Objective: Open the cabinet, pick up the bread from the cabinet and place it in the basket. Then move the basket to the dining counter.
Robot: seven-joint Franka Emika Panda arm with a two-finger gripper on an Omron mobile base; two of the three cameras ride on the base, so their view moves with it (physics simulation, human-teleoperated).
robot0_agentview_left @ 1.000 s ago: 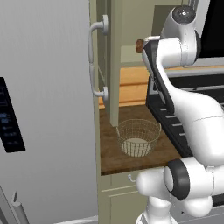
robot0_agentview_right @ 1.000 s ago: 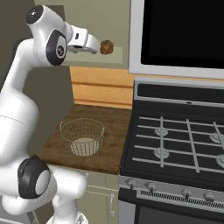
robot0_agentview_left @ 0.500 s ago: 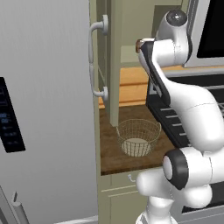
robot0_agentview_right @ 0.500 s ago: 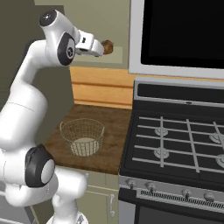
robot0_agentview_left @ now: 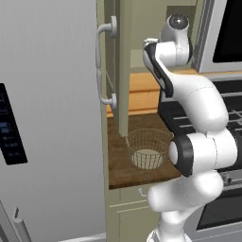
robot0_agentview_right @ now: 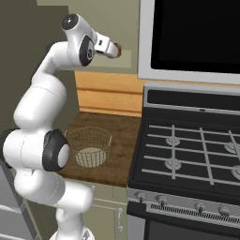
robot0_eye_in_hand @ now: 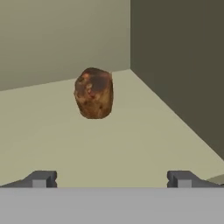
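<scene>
Reaching up into the tall sage-green wall cabinet (robot0_agentview_left: 124,56), whose panelled door with its curved silver bar handle (robot0_agentview_left: 100,66) stands swung open toward the left base camera, the white arm holds its two-finger gripper (robot0_eye_in_hand: 112,178) level inside the compartment; the small dark fingertips (robot0_eye_in_hand: 41,178) stand wide apart with nothing between them. Ahead of them, in the hand view, the small mottled brown-tan lump of bread (robot0_eye_in_hand: 93,92) sits on the pale olive cabinet floor, apart from the fingers and a little left of the midline between them, with the darker side wall of the compartment to its right; in the right base view the bread (robot0_agentview_right: 119,47) shows just beyond the gripper (robot0_agentview_right: 114,49) at the cabinet's lower edge. Below the cabinet, the round bowl-shaped basket of thin tan wire mesh (robot0_agentview_left: 149,148) rests upright on the short dark wood worktop (robot0_agentview_left: 119,165), just beside the black gas stove (robot0_agentview_right: 187,154); only its pale solid base shows through the wires (robot0_agentview_right: 89,146). A grey refrigerator door (robot0_agentview_left: 47,118) stands to the left of the open cabinet door.
</scene>
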